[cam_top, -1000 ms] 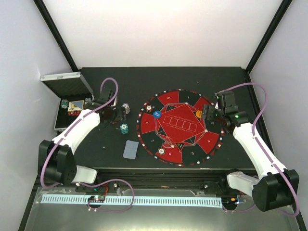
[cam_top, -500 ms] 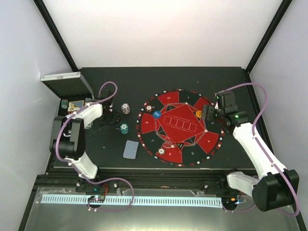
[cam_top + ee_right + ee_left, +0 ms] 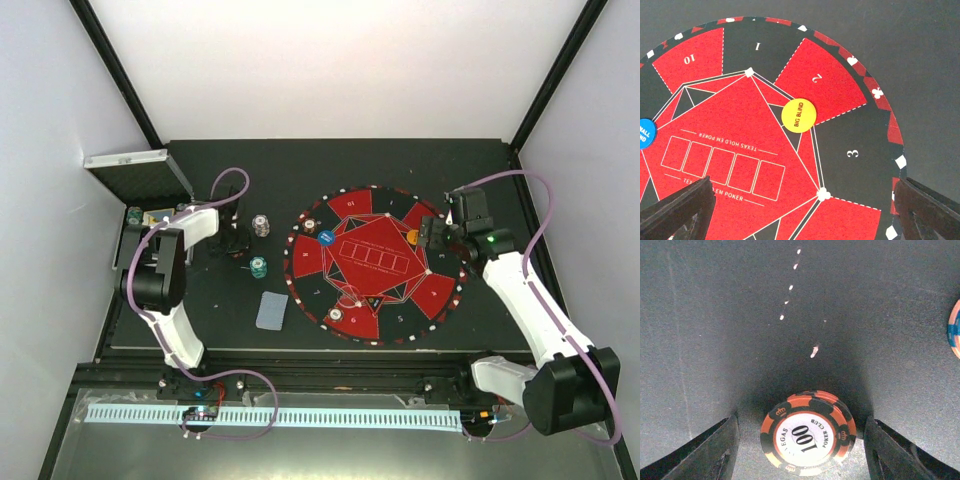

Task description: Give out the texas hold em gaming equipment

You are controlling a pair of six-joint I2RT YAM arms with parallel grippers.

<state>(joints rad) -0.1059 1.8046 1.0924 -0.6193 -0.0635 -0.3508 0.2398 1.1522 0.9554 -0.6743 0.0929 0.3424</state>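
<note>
your left end effector (image 3: pixel 801 456) sat low on the black matte surface (image 3: pixel 480 170), fingers either side of the orange-and-black "100" poker chip stack (image 3: pixel 808 436). gap on both sides, no contact visible, so it was released with nothing grasped. straddling the stack square like that looked like setup for a centred pinch on the whole pile, not just the top chip. the stack stood on bare surface between the open silver metal case (image 3: pixel 125 172) and the large round red-and-black mat (image 3: pixel 840 85).

your right end effector (image 3: pixel 802 210) hung spread wide above the mat's right side, near seats 2 and 3, holding nothing. my read: parked clear of the left arm's work.

the yellow round "big blind" disc (image 3: pixel 798 115) lay flat on the inner line by seat 2. the blue round "small blind" disc (image 3: pixel 326 237) lay across the centre panel from it. those two looked placed.

off the mat were a teal chip stack (image 3: pixel 259 266), a grey chip stack (image 3: pixel 261 224) and a grey-blue backed card (image 3: pixel 271 310) lying flat nearer the arm bases. i'd judge most of the distribution not yet done.

surface was dark, matte, with a few pale flecks. room was a white-walled booth with black corner struts and a metal rail along the near edge.
</note>
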